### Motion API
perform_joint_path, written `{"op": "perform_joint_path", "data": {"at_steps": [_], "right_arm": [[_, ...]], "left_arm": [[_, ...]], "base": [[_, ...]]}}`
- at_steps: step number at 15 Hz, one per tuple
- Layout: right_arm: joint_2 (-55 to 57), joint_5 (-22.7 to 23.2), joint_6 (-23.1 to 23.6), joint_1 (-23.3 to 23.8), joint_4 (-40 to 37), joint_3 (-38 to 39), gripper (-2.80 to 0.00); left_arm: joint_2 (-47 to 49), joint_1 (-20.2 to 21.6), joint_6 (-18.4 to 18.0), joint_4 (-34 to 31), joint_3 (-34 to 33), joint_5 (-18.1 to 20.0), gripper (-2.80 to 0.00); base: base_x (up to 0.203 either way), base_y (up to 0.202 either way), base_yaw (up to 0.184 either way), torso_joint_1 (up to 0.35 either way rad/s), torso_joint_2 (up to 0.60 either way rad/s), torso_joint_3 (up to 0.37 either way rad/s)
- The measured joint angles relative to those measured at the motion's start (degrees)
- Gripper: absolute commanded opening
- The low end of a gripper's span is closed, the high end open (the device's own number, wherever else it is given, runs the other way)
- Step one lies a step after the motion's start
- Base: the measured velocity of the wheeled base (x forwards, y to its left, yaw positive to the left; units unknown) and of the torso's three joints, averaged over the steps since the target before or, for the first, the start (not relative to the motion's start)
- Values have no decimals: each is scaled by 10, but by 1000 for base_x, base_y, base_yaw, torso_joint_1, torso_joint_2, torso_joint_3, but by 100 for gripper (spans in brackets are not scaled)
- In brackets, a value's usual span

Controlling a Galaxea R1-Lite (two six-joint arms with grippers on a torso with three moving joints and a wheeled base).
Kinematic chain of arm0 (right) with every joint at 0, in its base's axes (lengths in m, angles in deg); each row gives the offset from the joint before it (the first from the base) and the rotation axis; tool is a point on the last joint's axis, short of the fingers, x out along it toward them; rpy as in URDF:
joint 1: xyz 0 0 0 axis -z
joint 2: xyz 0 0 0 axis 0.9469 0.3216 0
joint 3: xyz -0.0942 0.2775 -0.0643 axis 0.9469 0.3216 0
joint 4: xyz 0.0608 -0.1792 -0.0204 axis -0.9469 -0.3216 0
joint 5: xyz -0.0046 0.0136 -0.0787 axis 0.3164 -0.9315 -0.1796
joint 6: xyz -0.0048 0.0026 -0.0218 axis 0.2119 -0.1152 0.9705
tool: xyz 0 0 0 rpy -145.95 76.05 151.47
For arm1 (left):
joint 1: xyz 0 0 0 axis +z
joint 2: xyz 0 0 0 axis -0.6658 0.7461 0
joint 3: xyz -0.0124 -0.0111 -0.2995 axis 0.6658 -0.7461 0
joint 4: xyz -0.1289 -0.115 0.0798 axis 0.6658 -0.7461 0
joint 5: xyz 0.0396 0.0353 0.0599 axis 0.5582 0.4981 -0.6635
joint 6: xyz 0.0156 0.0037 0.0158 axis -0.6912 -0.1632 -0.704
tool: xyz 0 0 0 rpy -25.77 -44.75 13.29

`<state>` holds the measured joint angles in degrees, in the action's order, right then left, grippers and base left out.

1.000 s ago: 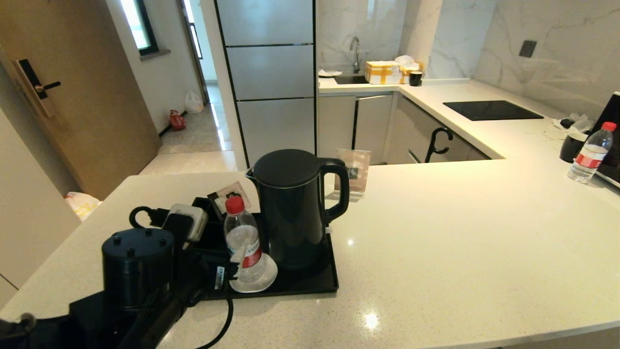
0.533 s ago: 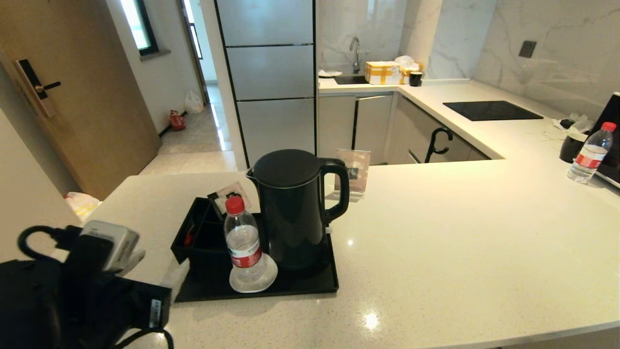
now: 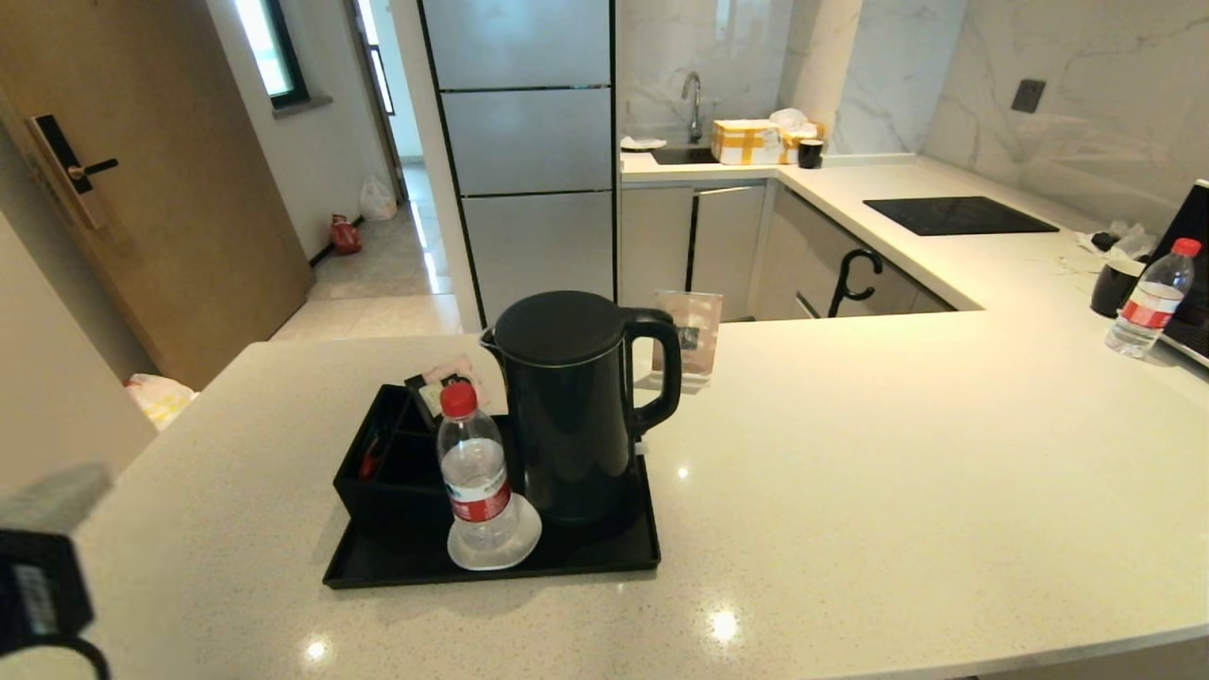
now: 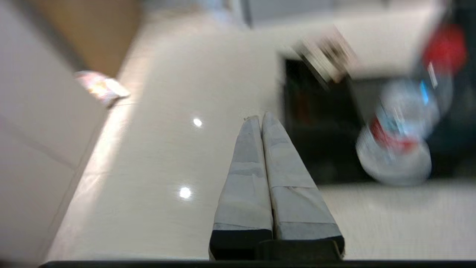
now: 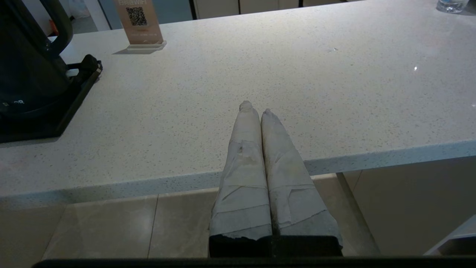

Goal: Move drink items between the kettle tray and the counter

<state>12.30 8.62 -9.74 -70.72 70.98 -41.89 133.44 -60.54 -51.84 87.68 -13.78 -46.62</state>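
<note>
Water bottle stands upright on the white coaster at the near edge of the kettle tray, with the black kettle just beside it at 3 o'clock. Left gripper, pads pressed together and empty, hangs over the counter at the tray's 9 o'clock. Right gripper is likewise closed on nothing, at the counter's near edge.

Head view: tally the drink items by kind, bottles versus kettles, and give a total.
Water bottles: 2 (one on the tray, one far right on the counter)
Kettles: 1 (black kettle on the tray)
Total: 3
</note>
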Motion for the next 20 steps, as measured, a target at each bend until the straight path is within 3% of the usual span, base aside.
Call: {"op": "perform_joint_path", "data": {"at_steps": [2, 5, 7, 10, 14, 16, 18, 20], "right_arm": [[0, 0, 0, 0, 0, 0, -280], [0, 0, 0, 0, 1, 0, -280], [0, 0, 0, 0, 0, 0, -280], [0, 0, 0, 0, 0, 0, -280], [0, 0, 0, 0, 0, 0, -280], [0, 1, 0, 0, 0, 0, -280], [0, 0, 0, 0, 0, 0, -280], [0, 0, 0, 0, 0, 0, -280]], "left_arm": [[-77, 84, 27, -157, 119, 63, -280], [-192, 175, 75, -413, 251, 205, -280], [-240, 194, 97, -515, 264, 255, -280], [-318, 201, 126, -589, 237, 288, -280], [-352, 203, 126, -590, 228, 290, -280], [-367, 200, 119, -531, 193, 288, -280], [-386, 200, 117, -420, 83, 286, -280], [-407, 198, 113, -303, -89, 280, -280]], "base": [[0, 0, 0, 0, 0, 0], [0, 0, 0, 0, 0, 0], [0, 0, 0, 0, 0, 0], [0, 0, 0, 0, 0, 0], [66, 44, -1, 1, -1, 3], [0, 0, 0, 0, 0, 0], [0, 0, 0, 0, 0, 0], [0, 0, 0, 0, 0, 0]]}}
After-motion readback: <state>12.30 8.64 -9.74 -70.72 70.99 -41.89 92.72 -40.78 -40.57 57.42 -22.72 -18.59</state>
